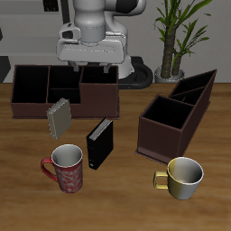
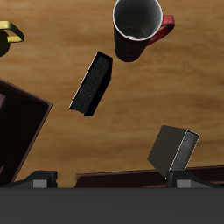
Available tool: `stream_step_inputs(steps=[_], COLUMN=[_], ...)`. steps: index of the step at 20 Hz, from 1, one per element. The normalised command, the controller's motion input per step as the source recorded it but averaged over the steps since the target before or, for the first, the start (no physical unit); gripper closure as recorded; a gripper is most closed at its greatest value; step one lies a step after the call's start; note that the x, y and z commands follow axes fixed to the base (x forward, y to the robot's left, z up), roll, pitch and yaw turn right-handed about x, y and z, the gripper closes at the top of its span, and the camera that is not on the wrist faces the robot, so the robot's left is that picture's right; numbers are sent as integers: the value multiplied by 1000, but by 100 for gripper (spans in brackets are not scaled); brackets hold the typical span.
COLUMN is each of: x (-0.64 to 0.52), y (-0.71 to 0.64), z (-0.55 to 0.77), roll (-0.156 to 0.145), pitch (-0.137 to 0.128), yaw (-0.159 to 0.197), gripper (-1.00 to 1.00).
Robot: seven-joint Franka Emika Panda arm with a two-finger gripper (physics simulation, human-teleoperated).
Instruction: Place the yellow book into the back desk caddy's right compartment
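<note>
Gripper: upper centre of the exterior view, hanging above the back caddy; its fingers look spread with nothing between them. In the wrist view both fingers show, wide apart, so the gripper is seen to be open.

Yellow book: exterior view, left of centre, standing tilted on the table just in front of the back caddy's front wall, free of the gripper. In the wrist view its grey cover and pale page edge are visible, close to the caddy's rim.

Back caddy: long, low, dark brown box across the upper left of the exterior view, divided into sections. The wrist view shows only a strip of its rim.

Right compartment: the tall section at the caddy's right end in the exterior view; dark inside, and no contents can be made out.

Black book: standing near the middle of the exterior view, apart from the yellow book. The wrist view shows it slanted, seen from above.

Red mug: lower left of the exterior view; the wrist view looks into its dark interior.

Yellow mug: lower right of the exterior view; the wrist view catches only its handle.

Slanted caddy: right of the exterior view; one dark corner shows in the wrist view.

Plant: upper right of the exterior view only.
</note>
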Motion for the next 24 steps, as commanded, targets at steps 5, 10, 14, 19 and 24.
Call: stream_step_inputs(steps=[5, 10, 14, 19, 24], x=[-115, -99, -80, -31, -10], y=[-371, -389, -364, -226, -216], z=[-101, -168, -146, -101, -210], roll=[-11, 7, -3, -17, -31], pitch=[-21, -8, -27, -12, -15], yaw=[-52, -40, -51, -23, -47], gripper=[-100, -100, -100, -100, -100])
